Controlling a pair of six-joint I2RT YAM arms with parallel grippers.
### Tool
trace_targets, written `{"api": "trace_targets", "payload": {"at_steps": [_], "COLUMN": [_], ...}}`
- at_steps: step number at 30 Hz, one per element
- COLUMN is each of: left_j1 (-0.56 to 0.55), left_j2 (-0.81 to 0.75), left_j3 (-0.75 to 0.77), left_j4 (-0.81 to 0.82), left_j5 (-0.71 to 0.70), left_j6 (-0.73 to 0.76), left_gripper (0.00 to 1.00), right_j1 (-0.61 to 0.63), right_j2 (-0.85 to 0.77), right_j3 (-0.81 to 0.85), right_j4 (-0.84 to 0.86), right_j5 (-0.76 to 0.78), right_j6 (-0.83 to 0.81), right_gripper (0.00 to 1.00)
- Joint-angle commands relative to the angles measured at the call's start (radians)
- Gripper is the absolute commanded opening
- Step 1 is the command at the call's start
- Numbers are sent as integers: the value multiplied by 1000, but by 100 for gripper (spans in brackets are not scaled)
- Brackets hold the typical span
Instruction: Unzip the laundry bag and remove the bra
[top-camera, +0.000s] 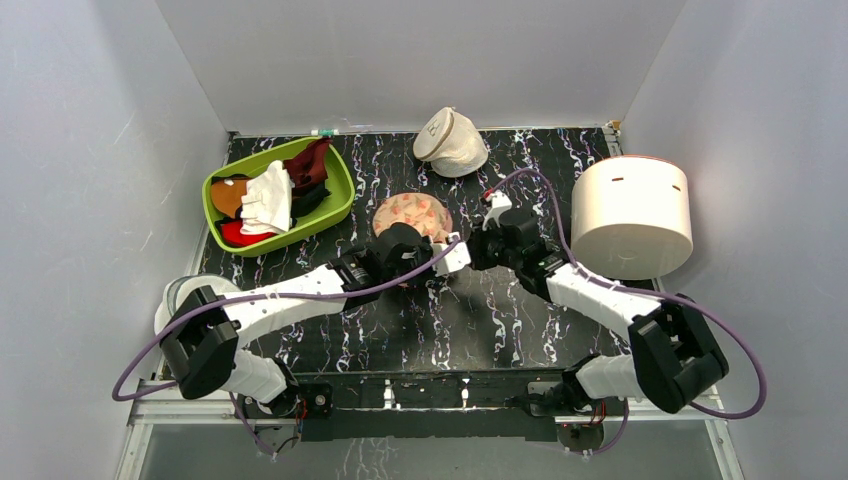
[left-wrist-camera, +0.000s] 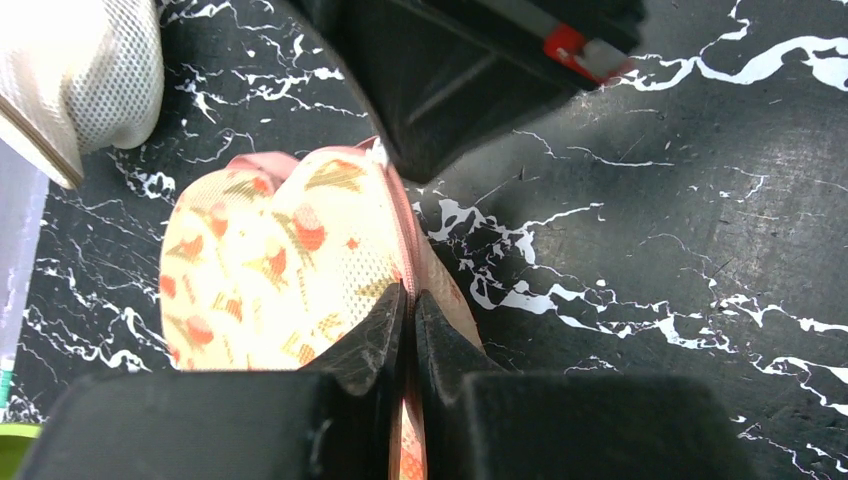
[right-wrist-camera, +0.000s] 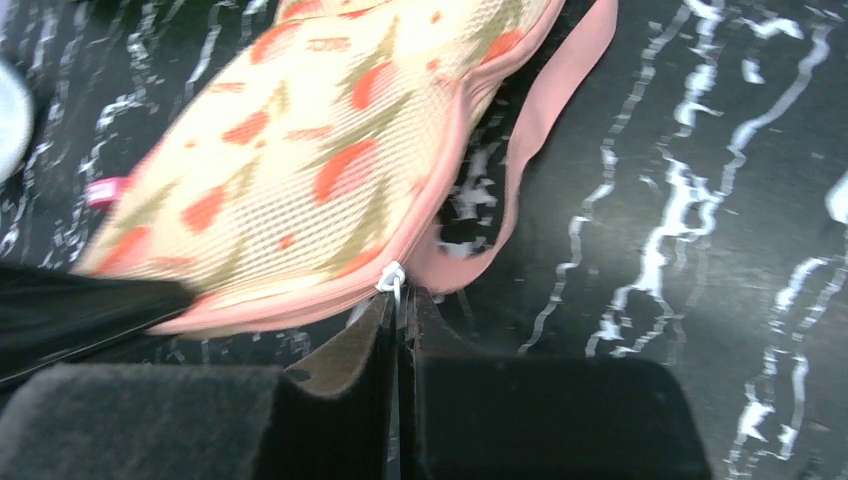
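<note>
Left gripper (left-wrist-camera: 410, 300) sat right up against its own wrist cam, so starting there: its jaws were pinched tight on the pink seam of the laundry bag (left-wrist-camera: 270, 270), with a sliver of pink edging squeezed between them. Right gripper (right-wrist-camera: 400, 300) was clamped down too, on the little white zipper pull (right-wrist-camera: 392, 276) at the bag's edge. From up top, the two grippers nearly met nose to nose, the left one over the bag's near edge and the right one just to its right. The bag itself lay on the black marbled table (top-camera: 480, 320), roughly mid-table and a bit toward the far side. Couldn't tell how far the zip was open, though a strip of pink trim stood off the body on one side. Far left sat a green tray (top-camera: 343, 200) of clothes with a white cloth (top-camera: 268, 197) on top. A cream domed pouch (top-camera: 452, 140) was at far centre, and a big white cylindrical bin on the right.
</note>
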Motion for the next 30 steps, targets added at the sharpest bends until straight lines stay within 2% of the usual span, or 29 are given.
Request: {"api": "trace_targets", "payload": {"at_steps": [1,5,6,8,10,12,14,16,19,21,30], "left_j1": [-5,-7,-8,-10,-13,-18,-22,-28,-28,-28,-29], "left_j2": [-61,-48,-40,-11,-4,4,2,18,41,58,43], "left_j3": [-21,-19,-16,13,2,18,7,15,18,34,29], "left_j4": [2,-9,-7,-28,-12,-20,2,9,6,-11,-6], "left_j5": [-3,-5,-7,13,46,80,131,85,-6,-71,-139], "left_j6": [25,22,24,-3,-13,-30,-58,-76,-75,-66,-43], "left_gripper": [0,0,7,33,50,58,71,78,78,74,34], "right_j1": [-104,-111,-107,-81,-47,0,42,71,77,78,78], "right_j2": [50,62,44,5,-10,-29,-22,-2,6,2,-17], "right_j3": [54,80,69,28,13,-5,10,26,30,25,36], "right_j4": [-9,-18,4,58,75,118,122,139,152,163,130], "right_j5": [-18,-84,-113,-139,-146,-126,-99,-106,-117,-121,-104], "right_j6": [-45,-70,-56,-9,33,70,91,105,124,131,118], "right_gripper": [0,0,0,0,0,0,0,0,0,0,0]}}
